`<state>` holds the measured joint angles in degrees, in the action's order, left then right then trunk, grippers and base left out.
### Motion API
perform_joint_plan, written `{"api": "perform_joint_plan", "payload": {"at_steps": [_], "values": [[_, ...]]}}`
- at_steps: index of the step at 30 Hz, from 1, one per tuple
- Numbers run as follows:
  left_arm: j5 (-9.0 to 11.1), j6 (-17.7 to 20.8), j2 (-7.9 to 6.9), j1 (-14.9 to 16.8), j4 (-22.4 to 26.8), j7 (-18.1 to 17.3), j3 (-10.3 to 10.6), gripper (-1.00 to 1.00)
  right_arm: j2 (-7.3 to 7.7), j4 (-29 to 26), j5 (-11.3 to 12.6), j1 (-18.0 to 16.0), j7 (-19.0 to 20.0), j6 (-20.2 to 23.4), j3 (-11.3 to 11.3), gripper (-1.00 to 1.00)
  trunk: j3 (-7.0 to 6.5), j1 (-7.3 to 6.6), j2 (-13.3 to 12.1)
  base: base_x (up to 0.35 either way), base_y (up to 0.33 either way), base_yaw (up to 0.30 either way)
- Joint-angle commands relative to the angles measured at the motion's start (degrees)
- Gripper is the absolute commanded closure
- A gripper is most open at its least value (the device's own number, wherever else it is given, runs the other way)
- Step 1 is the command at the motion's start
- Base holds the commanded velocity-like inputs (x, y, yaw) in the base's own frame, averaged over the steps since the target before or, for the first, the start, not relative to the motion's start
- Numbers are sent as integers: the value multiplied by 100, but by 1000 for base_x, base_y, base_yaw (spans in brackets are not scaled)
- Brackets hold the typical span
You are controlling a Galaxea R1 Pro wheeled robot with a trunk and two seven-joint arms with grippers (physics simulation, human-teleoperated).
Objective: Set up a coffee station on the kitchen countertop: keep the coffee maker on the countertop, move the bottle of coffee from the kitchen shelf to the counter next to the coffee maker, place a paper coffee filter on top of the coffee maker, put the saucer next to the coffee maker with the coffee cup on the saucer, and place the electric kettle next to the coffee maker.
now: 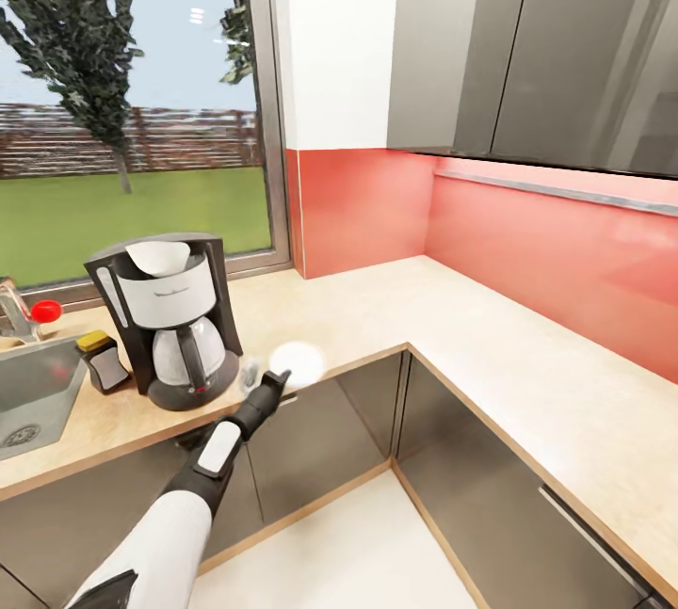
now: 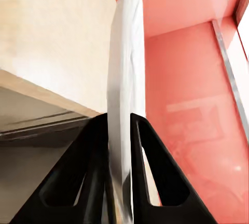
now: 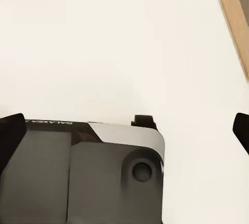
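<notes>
Coffee maker [image 1: 169, 322] on countertop [image 1: 395, 308], saucer [image 1: 296, 362] right of it, sink [image 1: 33, 392] left

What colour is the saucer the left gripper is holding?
White. The saucer shows best in the head view, at the counter edge beside the coffee maker, pinched by the left gripper.

Head camera overlooks the corner countertop [image 1: 490, 327]; left wrist camera views it close.

White lettering reading "GALAXEA" (seen upside down) runs along the dark robot base [image 3: 78, 172]; faint script on the coffee maker [image 1: 168, 317], above its carafe, is too blurred to read.
</notes>
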<state>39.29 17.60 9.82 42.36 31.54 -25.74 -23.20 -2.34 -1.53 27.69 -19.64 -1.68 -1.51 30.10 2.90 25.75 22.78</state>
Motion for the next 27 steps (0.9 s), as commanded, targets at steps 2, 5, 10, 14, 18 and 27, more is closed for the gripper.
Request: {"api": "perform_joint_plan", "payload": {"at_steps": [2, 5, 10, 14, 18, 27], "values": [[74, -362, 15, -126, 2, -262, -29, 100, -3, 5, 52, -5, -17, -16, 50, -100, 12, 4, 13, 1, 0, 0], [107, -700, 18, -182, 0, -523, -27, 100, -3, 6, 52, -5, -17, -16, 54, -100, 12, 4, 13, 0, 0, 0], [125, -1100, 18, -192, 1, -574, -33, 100, -3, 8, 52, -5, -17, -16, 55, -100, 12, 4, 13, 0, 0, 0], [122, -1240, 18, -193, 2, -570, -35, 100, -3, 6, 52, -3, -17, -16, 53, -100, 12, 4, 13, 0, 0, 0], [122, -1257, 15, -193, 0, -548, -49, 100, -3, 11, 52, 3, -17, -16, 51, -100, 12, 4, 13, 156, -57, 0], [414, -1251, 4, -193, -9, -530, -45, 100, -3, 6, 52, 25, -20, -16, 53, -100, 12, 4, 13, 297, -116, 0]]}}
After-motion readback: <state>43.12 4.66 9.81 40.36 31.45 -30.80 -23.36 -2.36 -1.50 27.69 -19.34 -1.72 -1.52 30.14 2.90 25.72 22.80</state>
